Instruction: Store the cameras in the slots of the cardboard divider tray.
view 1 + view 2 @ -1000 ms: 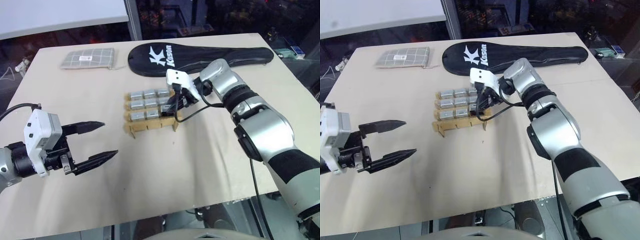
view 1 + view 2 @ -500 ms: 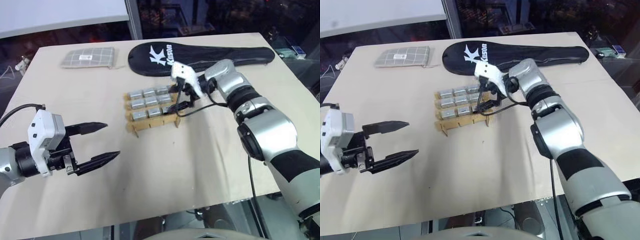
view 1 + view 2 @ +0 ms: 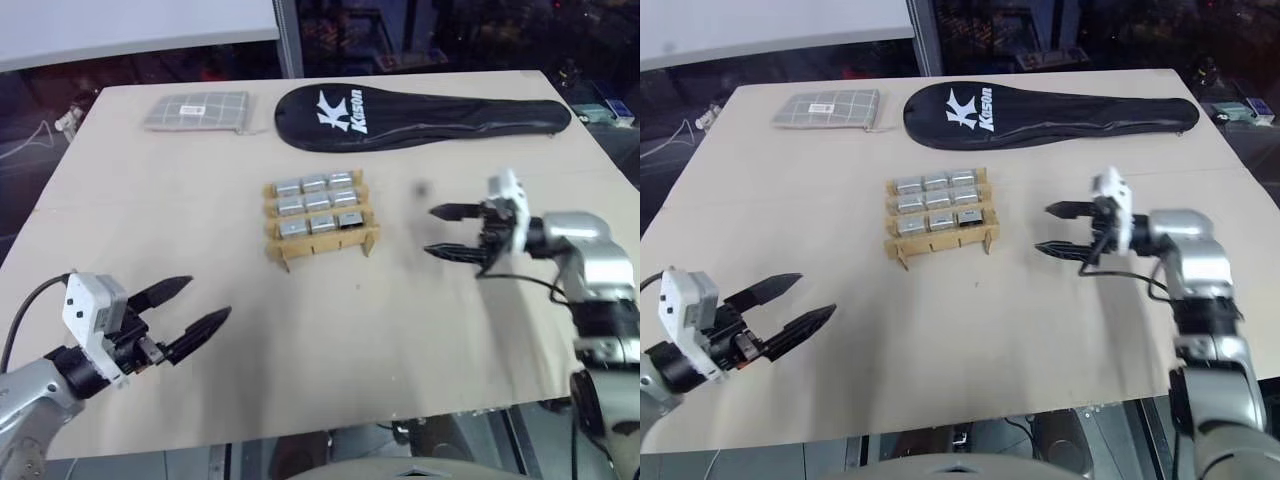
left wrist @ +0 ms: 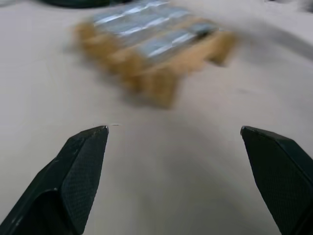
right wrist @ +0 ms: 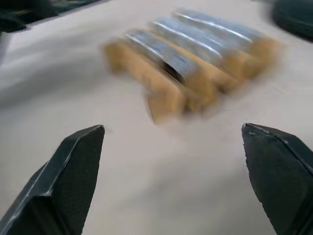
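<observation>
A small tan cardboard divider tray (image 3: 322,232), built of interlocking strips in a three-by-three grid, is seen standing near the middle of the pale beige bench (image 3: 330,330). All nine slots are occupied by small square silver-grey cameras (image 3: 318,204), set in three rows of three; the one at the near right corner (image 3: 350,220) is marked by a dark face. Beyond the tray, toward the far edge of the bench, a long black racket cover with white lettering (image 3: 420,112) is laid lengthwise, and to its left a flat grey checkered pouch (image 3: 196,111) is placed near the far left corner. The right end effector (image 3: 447,231) is held above the bench to the right of the tray, well apart from it, with its two black fingers spread wide and pointed leftward toward the tray; nothing is gripped between them. The left end effector (image 3: 192,310) is held low over the near left part of the bench, well apart from the tray, with its fingers likewise spread wide and empty, pointed to the right and away. In both wrist views the tray with its filled slots is seen blurred beyond the parted fingertips.
</observation>
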You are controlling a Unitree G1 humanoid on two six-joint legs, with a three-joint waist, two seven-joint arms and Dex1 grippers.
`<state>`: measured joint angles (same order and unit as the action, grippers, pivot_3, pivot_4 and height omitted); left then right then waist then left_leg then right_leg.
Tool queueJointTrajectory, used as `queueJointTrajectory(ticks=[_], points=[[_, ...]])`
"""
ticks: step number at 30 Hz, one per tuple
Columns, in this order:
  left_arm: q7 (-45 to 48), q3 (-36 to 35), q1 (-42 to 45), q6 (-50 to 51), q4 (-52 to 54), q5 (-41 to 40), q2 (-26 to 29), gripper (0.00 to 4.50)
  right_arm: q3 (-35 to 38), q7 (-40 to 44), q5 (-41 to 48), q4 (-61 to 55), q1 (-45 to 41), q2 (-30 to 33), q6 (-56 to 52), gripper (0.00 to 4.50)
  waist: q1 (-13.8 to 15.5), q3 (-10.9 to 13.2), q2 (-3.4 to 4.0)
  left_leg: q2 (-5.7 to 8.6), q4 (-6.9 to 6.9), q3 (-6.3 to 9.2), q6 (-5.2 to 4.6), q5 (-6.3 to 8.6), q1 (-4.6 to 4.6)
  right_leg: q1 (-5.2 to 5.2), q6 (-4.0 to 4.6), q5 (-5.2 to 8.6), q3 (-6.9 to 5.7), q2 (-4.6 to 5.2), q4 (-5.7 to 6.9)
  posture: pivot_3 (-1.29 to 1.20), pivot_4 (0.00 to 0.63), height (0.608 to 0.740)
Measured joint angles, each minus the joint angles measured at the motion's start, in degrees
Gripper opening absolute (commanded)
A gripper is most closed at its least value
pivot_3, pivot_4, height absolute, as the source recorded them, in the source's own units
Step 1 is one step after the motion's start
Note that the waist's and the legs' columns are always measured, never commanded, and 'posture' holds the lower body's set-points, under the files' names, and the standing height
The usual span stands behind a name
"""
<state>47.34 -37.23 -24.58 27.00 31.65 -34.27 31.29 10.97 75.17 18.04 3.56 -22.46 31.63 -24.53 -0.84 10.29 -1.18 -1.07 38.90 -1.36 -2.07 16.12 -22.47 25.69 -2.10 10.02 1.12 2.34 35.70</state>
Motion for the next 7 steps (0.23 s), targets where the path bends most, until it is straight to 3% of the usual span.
queueJointTrajectory(ticks=[4,7], points=[[-4.3,5.0,-3.4,-8.7,-3.3,8.4,-6.5,4.5,4.3,-5.9,1.7,-5.0,13.7,-0.6,2.8,4.46,-0.2,-0.1,-0.1,-0.14,0.04,-0.15,-0.01,0.01,0.49,-0.3,-0.2,0.17,0.32,-0.13,0.06,0.0,0.15,0.74],[-4.9,8.3,-5.6,-13.8,-5.7,12.4,-8.2,4.5,6.1,-7.5,1.6,-4.6,19.0,-0.7,10.0,4.46,-0.3,-0.1,-0.1,-0.2,0.14,-0.41,-0.01,0.01,0.63,-0.38,-0.21,0.18,0.41,-0.22,0.09,0.0,0.15,0.74]])
